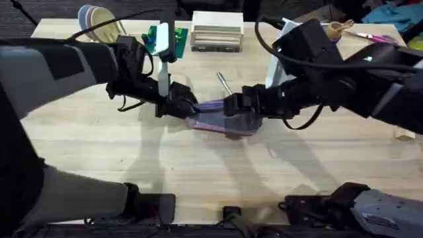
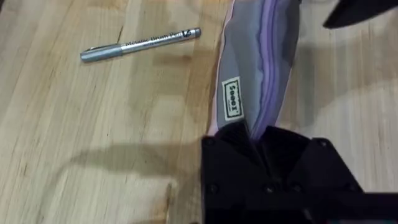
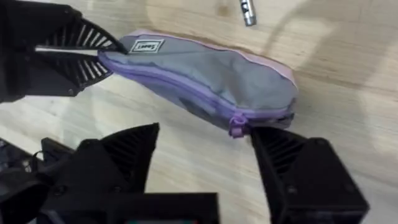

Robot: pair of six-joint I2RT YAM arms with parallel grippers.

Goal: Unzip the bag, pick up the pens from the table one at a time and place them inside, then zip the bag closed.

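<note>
The lavender and grey bag [image 1: 221, 120] lies on the table [image 1: 198, 178] at its centre, zipper along the top looking closed. My left gripper [image 1: 187, 106] is shut on the bag's left end [image 2: 252, 134], next to the small label [image 2: 231, 96]. My right gripper [image 1: 232, 106] stands open at the other end [image 3: 205, 134], and the purple zipper pull [image 3: 237, 124] sits between its fingers [image 3: 298, 168]. A silvery pen [image 1: 225, 84] lies on the wood just behind the bag [image 2: 140, 45], apart from it.
A cream box [image 1: 216, 36] and a green item [image 1: 158, 36] stand at the back centre, stacked bowls [image 1: 99, 23] at the back left. A wooden spoon [image 1: 337, 28] and a pink-handled item [image 1: 377, 38] lie at the back right.
</note>
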